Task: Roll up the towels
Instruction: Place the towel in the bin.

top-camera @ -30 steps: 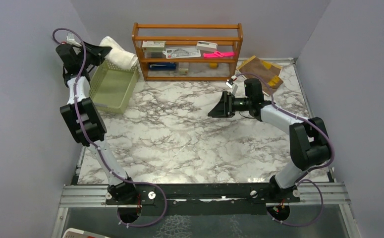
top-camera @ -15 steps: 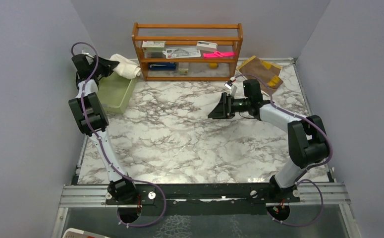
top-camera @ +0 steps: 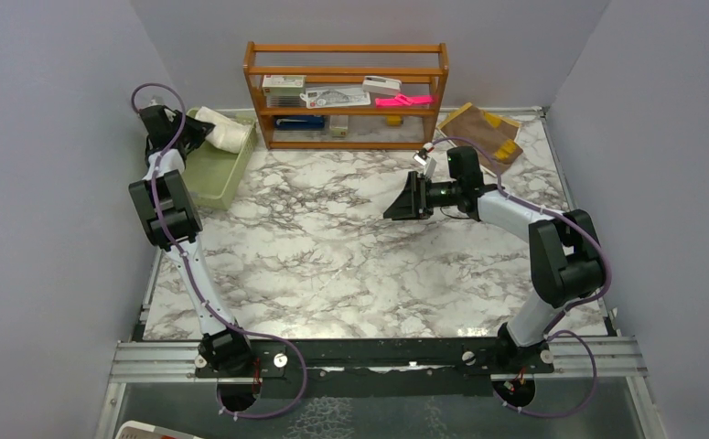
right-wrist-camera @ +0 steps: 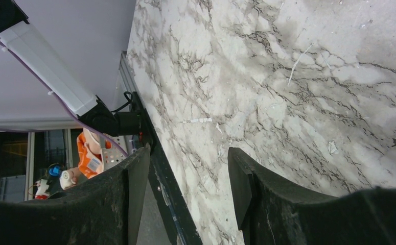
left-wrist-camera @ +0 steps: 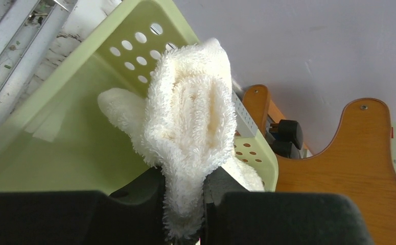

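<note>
A rolled cream-white towel (left-wrist-camera: 193, 127) is pinched between the fingers of my left gripper (left-wrist-camera: 184, 191), which is shut on it over the pale green basket (left-wrist-camera: 57, 148). From above, the white towel (top-camera: 224, 133) lies across the basket (top-camera: 213, 169) at the back left, with the left gripper (top-camera: 190, 131) at its left end. The brown towel with yellow patches (top-camera: 483, 128) lies flat at the back right of the table. My right gripper (top-camera: 398, 201) hangs open over the middle of the marble table, holding nothing; its jaws (right-wrist-camera: 188, 178) frame only bare table.
A wooden shelf (top-camera: 346, 91) with boxes, papers and a pink item stands at the back centre, right of the basket. Grey walls close in on the left, back and right. A metal rail (top-camera: 378, 357) runs along the near table edge.
My left arm has swung down with the white towel, bringing it from above the basket to rest low across the basket's far end. The right arm has barely moved.
</note>
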Controlling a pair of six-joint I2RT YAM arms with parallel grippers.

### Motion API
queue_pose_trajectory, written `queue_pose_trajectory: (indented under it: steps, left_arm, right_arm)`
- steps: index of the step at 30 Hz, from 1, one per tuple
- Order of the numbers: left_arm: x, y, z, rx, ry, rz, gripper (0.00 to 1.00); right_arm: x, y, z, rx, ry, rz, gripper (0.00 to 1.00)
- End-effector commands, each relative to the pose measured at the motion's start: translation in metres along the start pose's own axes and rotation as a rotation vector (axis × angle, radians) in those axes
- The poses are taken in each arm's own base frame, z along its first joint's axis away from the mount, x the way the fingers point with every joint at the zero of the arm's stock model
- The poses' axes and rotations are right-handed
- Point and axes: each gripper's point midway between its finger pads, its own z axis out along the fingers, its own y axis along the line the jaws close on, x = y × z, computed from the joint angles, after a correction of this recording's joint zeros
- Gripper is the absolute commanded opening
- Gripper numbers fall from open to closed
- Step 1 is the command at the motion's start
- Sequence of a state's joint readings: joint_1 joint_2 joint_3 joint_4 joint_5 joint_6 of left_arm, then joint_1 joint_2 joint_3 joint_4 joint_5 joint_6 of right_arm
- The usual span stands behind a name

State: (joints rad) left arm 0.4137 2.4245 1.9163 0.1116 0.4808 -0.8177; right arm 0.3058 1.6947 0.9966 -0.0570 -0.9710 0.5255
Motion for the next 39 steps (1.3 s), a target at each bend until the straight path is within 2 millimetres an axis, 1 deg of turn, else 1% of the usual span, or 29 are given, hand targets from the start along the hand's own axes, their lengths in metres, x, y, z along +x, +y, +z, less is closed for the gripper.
queue_pose_trajectory:
  steps: [1,3,5,6,8,9,11,14,15,16,19,21,26,27,29,30,32,33,35,37,39]
  left_arm:
    - [-0.029,0.055,-0.006,-0.184,-0.111,-0.08,0.14]
    - [-0.03,0.06,-0.008,-0.215,-0.113,-0.078,0.16]
    - [-0.03,0.06,-0.011,-0.226,-0.116,-0.076,0.25]
    - [-0.031,0.059,-0.012,-0.228,-0.116,-0.075,0.34]
    - [-0.03,0.056,-0.013,-0.224,-0.106,-0.077,0.61]
    - [-0.03,0.054,-0.014,-0.221,-0.098,-0.078,0.71]
    - [-0.028,0.051,-0.016,-0.224,-0.083,-0.08,0.76]
    - [-0.03,0.041,-0.023,-0.219,-0.081,-0.078,0.79]
    - [-0.031,0.037,-0.026,-0.219,-0.082,-0.076,0.92]
    - [-0.033,0.032,-0.029,-0.22,-0.085,-0.072,0.96]
    - [-0.038,0.019,-0.04,-0.28,-0.09,-0.017,0.97]
    - [-0.04,0.01,-0.048,-0.325,-0.091,0.017,0.98]
    - [-0.044,-0.001,-0.074,-0.409,-0.104,0.052,0.99]
    - [-0.042,-0.005,-0.079,-0.413,-0.1,0.059,0.99]
    - [-0.037,-0.017,-0.086,-0.411,-0.087,0.088,0.99]
    - [-0.034,-0.024,-0.09,-0.41,-0.083,0.105,0.99]
    - [-0.027,-0.049,-0.096,-0.384,-0.083,0.143,0.99]
    - [-0.024,-0.06,-0.099,-0.371,-0.084,0.162,0.99]
    - [-0.015,-0.088,-0.103,-0.328,-0.075,0.211,0.99]
    - [-0.004,-0.115,-0.109,-0.284,-0.067,0.253,0.99]
    - [0.006,-0.136,-0.118,-0.247,-0.058,0.283,0.99]
  right_arm:
    - [-0.006,-0.003,0.0,0.012,-0.009,-0.023,0.58]
    - [-0.006,-0.003,0.0,0.015,-0.01,-0.025,0.58]
    - [-0.006,-0.002,-0.001,0.015,-0.012,-0.028,0.58]
    - [-0.006,-0.002,-0.001,0.014,-0.012,-0.029,0.58]
    - [-0.006,-0.002,-0.001,0.011,-0.01,-0.028,0.58]
    - [-0.006,-0.001,-0.001,0.01,-0.011,-0.028,0.58]
    - [-0.006,0.001,-0.001,0.006,-0.012,-0.035,0.58]
    - [-0.007,0.004,-0.003,0.004,-0.017,-0.042,0.58]
    - [-0.007,0.005,-0.003,0.003,-0.02,-0.047,0.58]
    - [-0.007,0.006,-0.004,0.002,-0.023,-0.051,0.58]
    - [-0.012,0.008,-0.006,0.015,-0.038,-0.066,0.58]
    - [-0.019,0.013,-0.008,0.027,-0.052,-0.087,0.58]
    - [-0.04,0.028,-0.017,0.054,-0.121,-0.146,0.59]
    - [-0.045,0.03,-0.02,0.07,-0.145,-0.165,0.62]
    - [-0.059,0.033,-0.028,0.123,-0.205,-0.218,0.71]
    - [-0.067,0.034,-0.035,0.168,-0.247,-0.244,0.8]
    - [-0.086,0.029,-0.051,0.287,-0.355,-0.275,0.97]
    - [-0.094,0.027,-0.061,0.346,-0.407,-0.302,1.0]
    - [-0.108,0.016,-0.084,0.486,-0.508,-0.319,1.0]
    - [-0.116,-0.002,-0.111,0.614,-0.587,-0.288,1.0]
    - [-0.121,-0.027,-0.142,0.711,-0.655,-0.207,1.0]
